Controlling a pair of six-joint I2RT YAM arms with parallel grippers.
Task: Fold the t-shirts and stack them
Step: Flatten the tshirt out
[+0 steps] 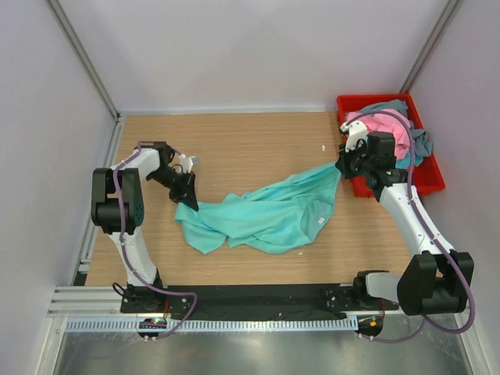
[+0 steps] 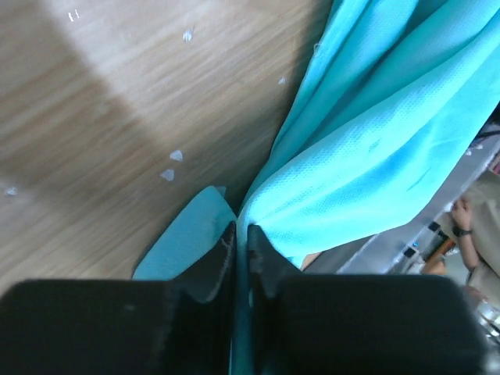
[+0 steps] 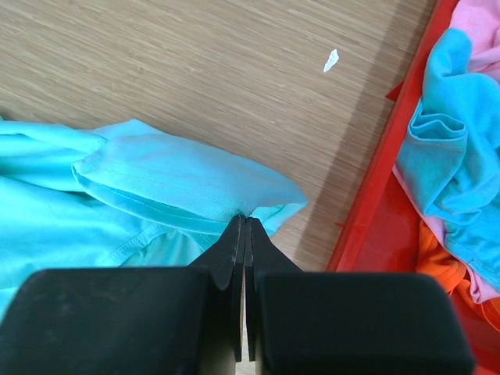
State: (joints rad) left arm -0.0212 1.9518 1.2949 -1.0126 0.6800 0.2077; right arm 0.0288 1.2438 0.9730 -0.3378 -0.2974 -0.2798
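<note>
The teal-green t-shirt [image 1: 269,211] lies crumpled across the middle of the table, stretched between both grippers. My left gripper [image 1: 190,201] is shut on its left edge; cloth [image 2: 367,133] runs between the shut fingers [image 2: 223,254] in the left wrist view. My right gripper [image 1: 342,166] is shut on the shirt's right corner [image 3: 195,183], lifted just beside the bin. Other shirts, pink [image 1: 387,129] and grey-blue [image 1: 422,141], are piled in the red bin. A turquoise-blue shirt [image 3: 457,156] shows in the right wrist view.
The red plastic bin [image 1: 426,181] stands at the table's back right corner, close to my right gripper; its wall [image 3: 383,168] is right of the fingers. Small white flecks [image 3: 331,59] lie on the wooden table. Grey walls enclose the sides and back.
</note>
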